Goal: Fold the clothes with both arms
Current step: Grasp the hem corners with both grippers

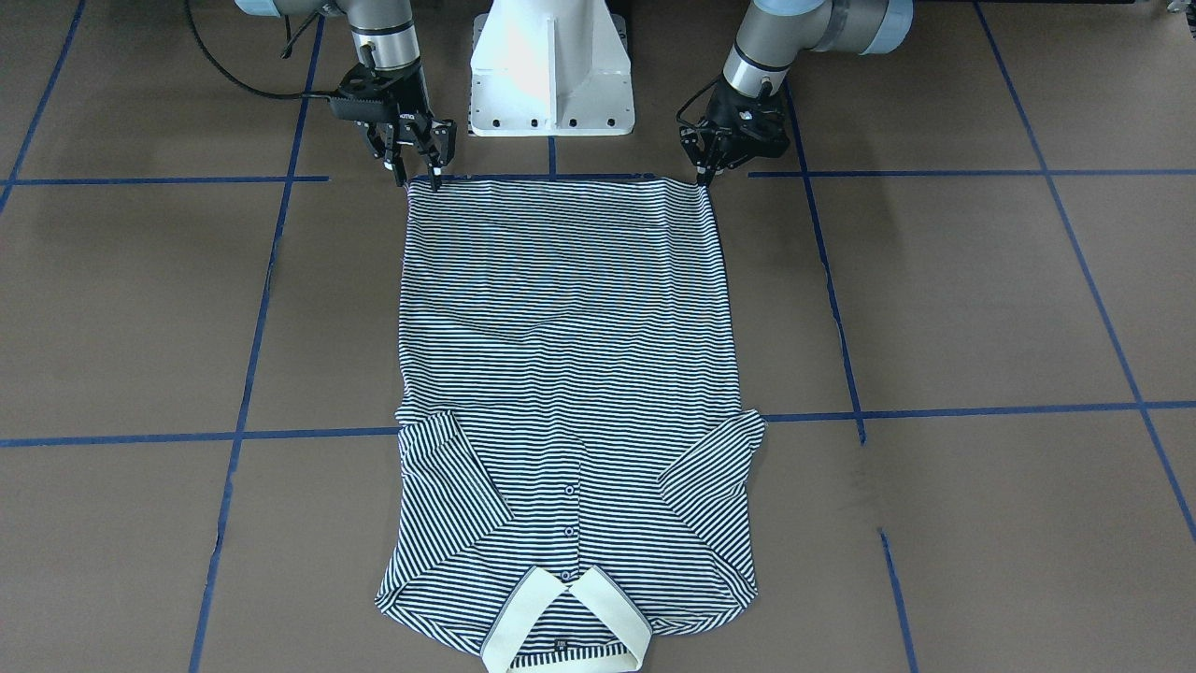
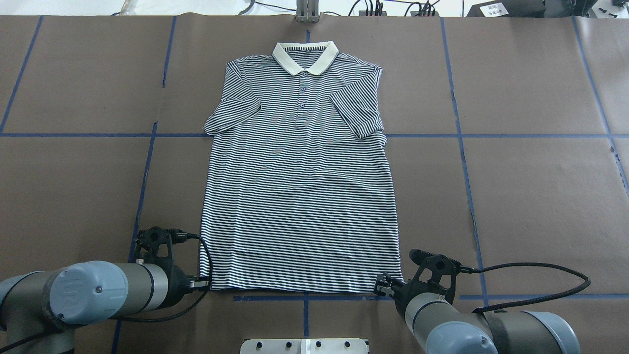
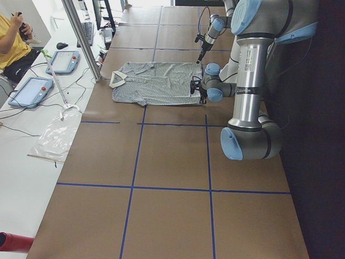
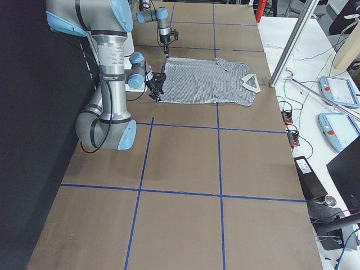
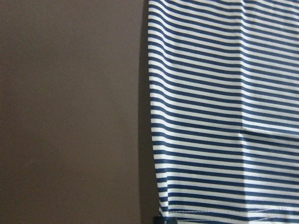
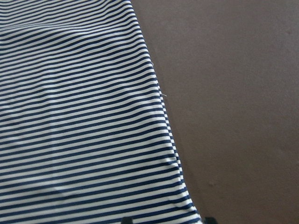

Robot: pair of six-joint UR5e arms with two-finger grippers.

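The striped polo shirt point(image 1: 561, 355) point(image 2: 300, 196) lies flat and face up on the brown table. Its cream collar point(image 2: 305, 56) points away from me and both sleeves are folded in over the chest. My left gripper point(image 1: 705, 178) point(image 2: 204, 284) is at the hem's left corner, with fingers drawn together and shut on the cloth; the left wrist view shows one dark tip point(image 5: 164, 220) on that corner. At the other hem corner my right gripper point(image 1: 418, 178) point(image 2: 383, 286) stands open. Its two fingertips point(image 6: 125, 220) straddle the corner.
The white pedestal base point(image 1: 551, 75) stands just behind the hem between my arms. Blue tape lines point(image 2: 147, 162) grid the table. A metal post point(image 2: 307, 12) rises past the collar. A seated person point(image 3: 11, 43) and tablets point(image 3: 62, 59) are at a side desk.
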